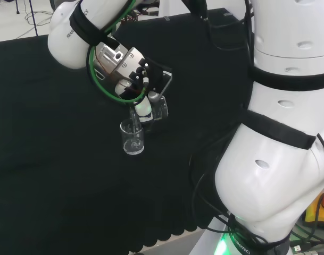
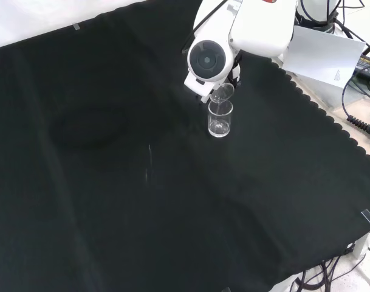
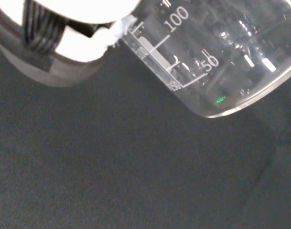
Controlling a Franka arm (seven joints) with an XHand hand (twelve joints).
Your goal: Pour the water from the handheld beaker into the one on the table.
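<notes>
A clear beaker [image 1: 133,139] stands upright on the black cloth; the front view shows it [image 2: 220,119] just below the arm's link. The hand [image 1: 131,69] hangs right above it, shut on a second clear beaker [image 1: 157,109]. That held beaker [image 2: 222,93] is tilted, and its rim hangs over the standing beaker's mouth. In the wrist view the held beaker [image 3: 217,57] is close and slanted, with printed graduations, and a white finger [image 3: 64,43] lies against its wall. I cannot tell how much water either beaker holds.
The arm's big white links [image 1: 279,133] stand at the right of the head view. In the front view a white link with a round grey cap [image 2: 208,61] stands before the hand. The cloth's scalloped edge [image 2: 330,125] runs at the right, with cables beyond.
</notes>
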